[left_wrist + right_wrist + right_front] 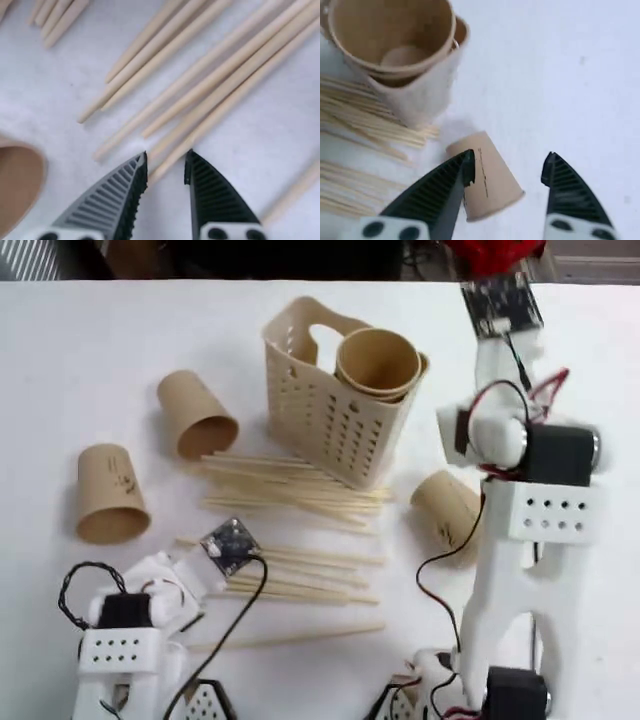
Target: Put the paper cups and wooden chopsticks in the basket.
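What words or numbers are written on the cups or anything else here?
Nothing here can be read.
On the paper cup lying beside the basket: a thin line of dark print down its side, too blurred to read.
On the far-left paper cup: a small dark mark, too small to read.
On the chopsticks: no print.

White table (100, 330) before me: basket (330, 420) stands upright mid-table, wooden chopsticks (300, 490) strewn flat btwn it & my side. Paper cup (196, 415) & second cup (110, 495) lie tipped left of the basket, third cup (447, 508) right.
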Robot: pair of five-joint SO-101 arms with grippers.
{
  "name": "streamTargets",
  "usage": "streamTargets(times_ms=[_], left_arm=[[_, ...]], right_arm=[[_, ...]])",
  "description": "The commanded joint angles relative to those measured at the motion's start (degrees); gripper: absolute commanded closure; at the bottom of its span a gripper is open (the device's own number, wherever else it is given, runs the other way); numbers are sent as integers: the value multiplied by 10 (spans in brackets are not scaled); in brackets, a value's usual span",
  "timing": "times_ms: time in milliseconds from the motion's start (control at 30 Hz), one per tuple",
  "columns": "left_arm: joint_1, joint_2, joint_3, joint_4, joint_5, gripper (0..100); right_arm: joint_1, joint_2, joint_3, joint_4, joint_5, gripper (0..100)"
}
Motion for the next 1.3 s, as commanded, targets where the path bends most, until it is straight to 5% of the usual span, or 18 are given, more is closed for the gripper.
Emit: streamTargets(times_ms=[0,300,667,967,1267], left_arm=[[-13,5,3,-11,7,847],[-13,5,3,-11,7,847],[-11,5,3,-11,7,847],[-10,5,3,-11,7,847],[-10,5,2,-11,7,847]], right_arm=[[47,-53,120,-29,52,769],[89,-199,504,-248,61,769],[106,-323,677,-317,55,769],[116,-372,855,-560,62,769],[115,-378,863,-525,62,772]])
